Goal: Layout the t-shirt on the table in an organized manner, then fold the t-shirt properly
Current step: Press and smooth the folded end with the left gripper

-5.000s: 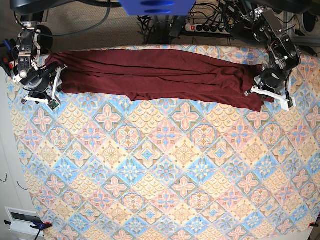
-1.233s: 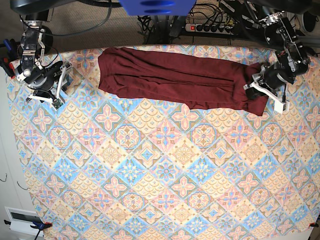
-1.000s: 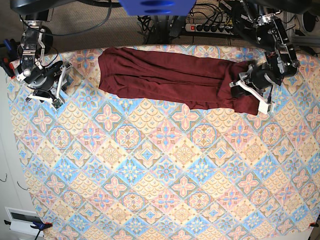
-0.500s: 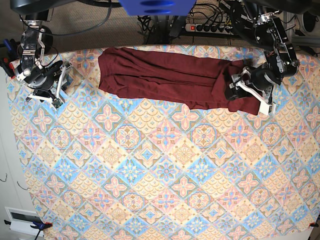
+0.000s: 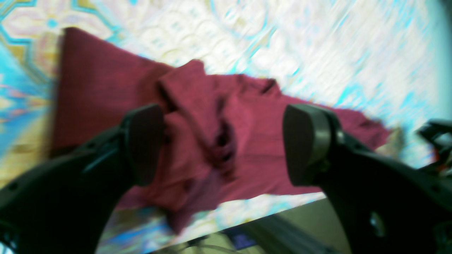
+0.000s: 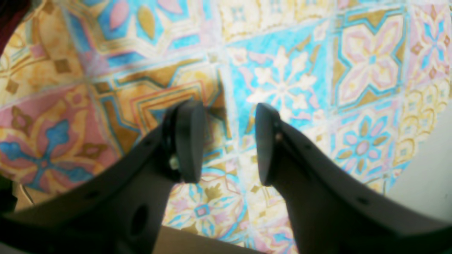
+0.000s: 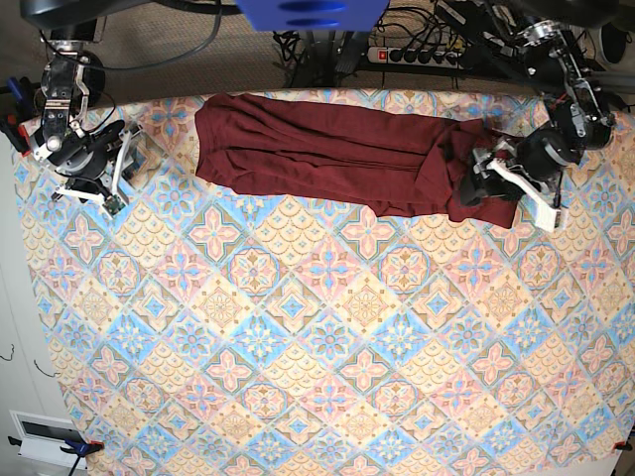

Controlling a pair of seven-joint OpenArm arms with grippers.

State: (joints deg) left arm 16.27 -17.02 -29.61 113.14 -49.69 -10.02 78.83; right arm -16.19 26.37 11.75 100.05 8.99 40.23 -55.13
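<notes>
Released a moment ago, the t-shirt's (image 7: 337, 159) end now lies bunched beneath the left gripper (image 5: 222, 144), whose jaws gape wide, holding nothing. That suggests 1 inward fold is laid. Farther off, the right gripper (image 6: 226, 141) hovers part-open over bare table (image 7: 317, 347), clear of the shirt along the far edge.

matt maroon knit t-shirt (image 7: 337, 149), printed matt cloth table (image 7: 317, 337), matt black tool pads (image 5: 144, 141)

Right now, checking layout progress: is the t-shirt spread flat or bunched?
Bunched. The t-shirt lies as a narrow, wrinkled band along the table's far edge, rumpled beneath the open left gripper.
</notes>
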